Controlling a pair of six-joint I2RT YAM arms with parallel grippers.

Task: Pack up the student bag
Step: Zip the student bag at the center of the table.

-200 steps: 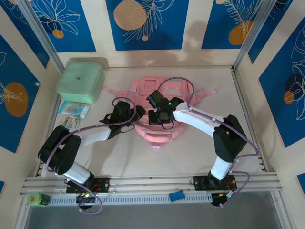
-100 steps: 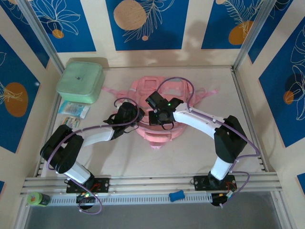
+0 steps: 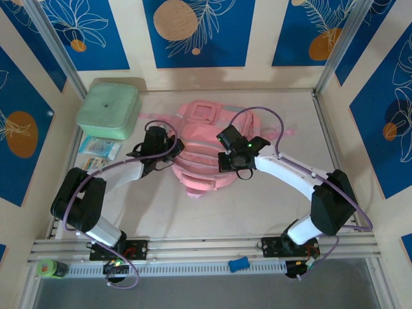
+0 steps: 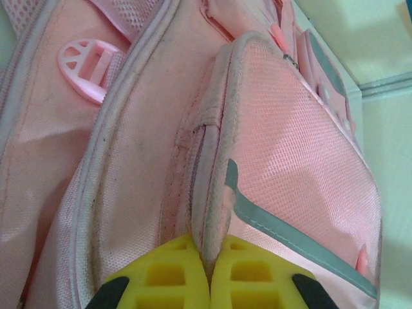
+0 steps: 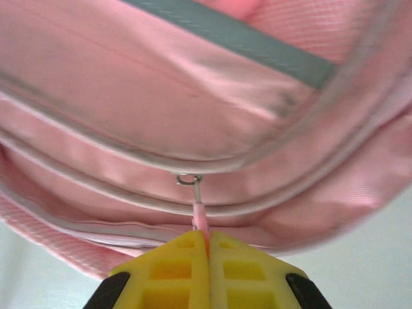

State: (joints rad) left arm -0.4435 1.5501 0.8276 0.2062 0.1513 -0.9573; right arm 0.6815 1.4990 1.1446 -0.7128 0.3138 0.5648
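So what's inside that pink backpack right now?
Nothing inside can be seen. The student bag lies on the table, its pink fabric covering the interior. The left gripper pinches a pocket edge, the right gripper a zipper pull; no opening shows contents.

We can read no text, brand, number or sign in any view. In the top view, the small packets (image 3: 100, 147) at the left of the frame, just below the mint-green box (image 3: 108, 111), carry colored print, but it is too small for us to make out. Up close in both wrist views, the student bag (image 3: 203, 161) shows us only plain pink fabric, grey-blue trim, zippers and a pink buckle.
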